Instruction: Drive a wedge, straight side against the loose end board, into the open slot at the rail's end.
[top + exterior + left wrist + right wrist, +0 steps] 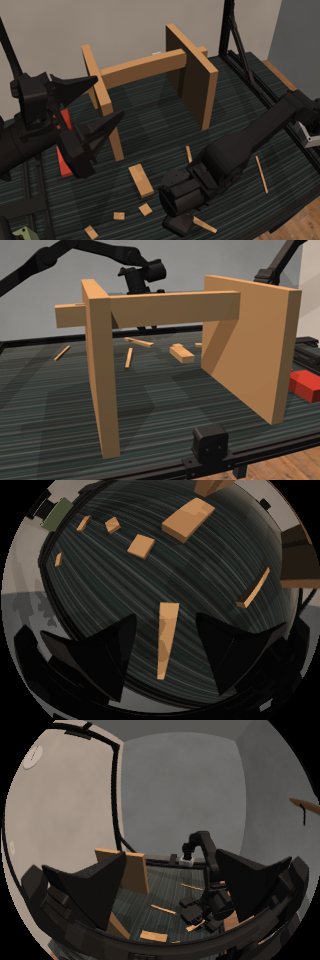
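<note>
Left wrist view: what is the state of the left gripper (pixel 186 222) (pixel 147 330) (pixel 166 616) (pixel 192 919)?

Partly open and empty. A tapered wedge (pixel 204 224) (pixel 138 342) (pixel 168 640) lies on the table between its fingers as seen from the wrist, wide end at 12 o'clock; contact cannot be told.

And around the wedge?

In the top view, a thick block (pixel 141 180) (pixel 181 353) (pixel 187 520) (pixel 154 936) lies at 10 o'clock from it. A thin strip (pixel 189 154) (pixel 128 357) (pixel 254 590) (pixel 163 909) lies near 12, partly hidden by the arm; a second strip (pixel 261 174) (pixel 62 353) lies at 1 to 2.

What obstructs the view?

The left arm itself covers one end of the wedge from above.

Farther out?

At 12 o'clock stands one end board (pixel 193 85) (pixel 100 369) (pixel 132 875), crossed by the rail (pixel 144 64) (pixel 173 307). The rail's stub projects beyond it, a narrow slot partly visible in its top. The second end board (pixel 117 144) (pixel 248 330) stands at 10 to 11.

And the right gripper (pixel 110 94) (pixel 172 855)?

Wide open, empty, its fingers overlapping the second board in the top view; touching cannot be told. A red block (pixel 64 165) (pixel 307 382) lies beneath it, partly hidden.
</note>
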{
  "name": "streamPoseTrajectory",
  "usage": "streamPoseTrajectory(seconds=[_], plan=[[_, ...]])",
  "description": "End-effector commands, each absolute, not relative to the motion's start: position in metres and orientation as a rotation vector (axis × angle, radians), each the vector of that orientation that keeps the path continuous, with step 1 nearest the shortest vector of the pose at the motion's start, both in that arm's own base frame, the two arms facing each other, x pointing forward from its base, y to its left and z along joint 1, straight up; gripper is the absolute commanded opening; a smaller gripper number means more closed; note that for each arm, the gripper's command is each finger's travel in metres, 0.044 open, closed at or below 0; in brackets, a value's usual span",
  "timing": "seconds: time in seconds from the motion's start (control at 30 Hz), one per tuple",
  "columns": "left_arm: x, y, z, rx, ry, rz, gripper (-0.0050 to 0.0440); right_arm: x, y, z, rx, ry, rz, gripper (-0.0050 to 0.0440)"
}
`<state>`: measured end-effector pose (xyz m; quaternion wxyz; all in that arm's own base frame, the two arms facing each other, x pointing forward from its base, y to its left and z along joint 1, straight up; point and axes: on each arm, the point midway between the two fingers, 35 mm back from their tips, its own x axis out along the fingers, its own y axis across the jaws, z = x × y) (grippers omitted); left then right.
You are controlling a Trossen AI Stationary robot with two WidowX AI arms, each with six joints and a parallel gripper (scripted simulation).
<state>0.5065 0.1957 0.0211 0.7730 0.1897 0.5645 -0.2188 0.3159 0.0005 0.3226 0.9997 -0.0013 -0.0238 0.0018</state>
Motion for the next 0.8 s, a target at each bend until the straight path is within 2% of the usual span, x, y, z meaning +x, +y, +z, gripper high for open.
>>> streamPoseTrajectory(seconds=[0.0, 0.77], plan=[[0.509, 0.195, 0.018, 0.434, 1.21, -0.497, 0.0265, 0.316, 0.0, 0.323, 0.0, -0.05, 0.0, 0.044], [0.506, 0.194, -0.012, 0.419, 1.243, -0.523, 0.0265, 0.316, 0.0, 0.323, 0.0, -0.05, 0.0, 0.044]])
